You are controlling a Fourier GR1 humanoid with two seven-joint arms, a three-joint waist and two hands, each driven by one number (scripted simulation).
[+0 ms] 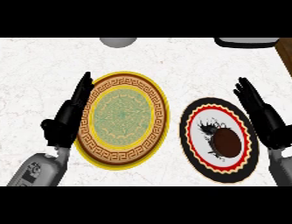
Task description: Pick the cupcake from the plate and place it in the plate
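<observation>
Fingers straight on both my hands: left hand (68, 118) beside the yellow-rimmed plate (150, 87), right hand (265, 116) at the black-rimmed plate (194, 109) that holds the cupcake (227, 141).

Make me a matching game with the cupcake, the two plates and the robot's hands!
Things:
1. cupcake
2. yellow-rimmed plate
3. left hand
4. right hand

Places:
A. open, at the black-rimmed plate's right edge
B. holds nothing, left of the other plate
C. sits on the black-rimmed plate
D. open, at the yellow-rimmed plate's left edge

Pairs: 1-C, 2-B, 3-D, 4-A
</observation>
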